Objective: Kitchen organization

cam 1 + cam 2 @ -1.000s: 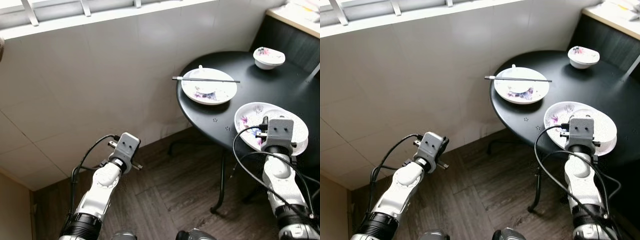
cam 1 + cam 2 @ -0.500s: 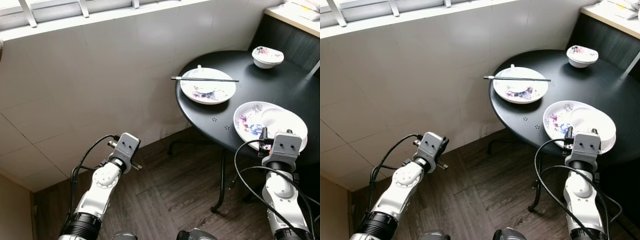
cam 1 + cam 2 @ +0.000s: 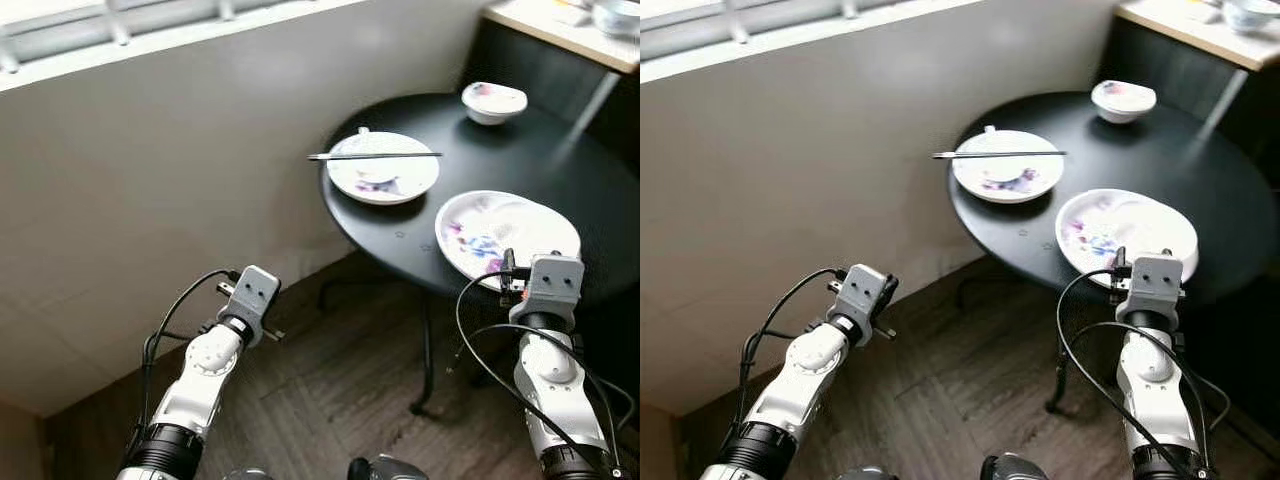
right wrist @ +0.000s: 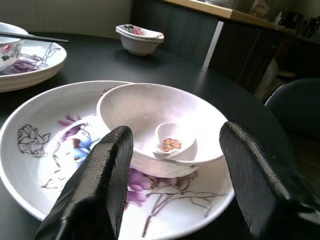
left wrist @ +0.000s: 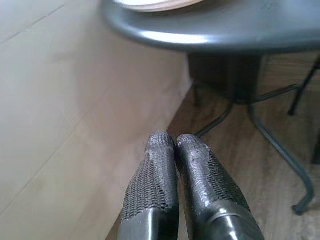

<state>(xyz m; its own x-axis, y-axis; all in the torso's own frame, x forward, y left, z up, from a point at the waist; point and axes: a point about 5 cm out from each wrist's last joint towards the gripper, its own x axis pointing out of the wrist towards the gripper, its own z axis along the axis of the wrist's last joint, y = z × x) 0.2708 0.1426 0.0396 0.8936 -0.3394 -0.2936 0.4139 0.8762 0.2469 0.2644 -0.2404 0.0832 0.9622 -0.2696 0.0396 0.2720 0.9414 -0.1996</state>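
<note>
The left pincer [image 5: 175, 142] hangs low over the dark wood floor [image 3: 330, 400], well left of the round black bench [image 3: 520, 160], its two black fingers pressed together on nothing. On the bench's left part sits a white flowered plate [image 3: 383, 166] with a pair of dark chopsticks [image 3: 375, 155] laid across it. A small white bowl [image 3: 494, 101] stands at the far side. At the near edge lies a wide white flowered dish [image 4: 60, 150] holding a white bowl [image 4: 150, 120] — the right pincer [image 4: 172, 175] hovers just before it, fingers spread apart.
</note>
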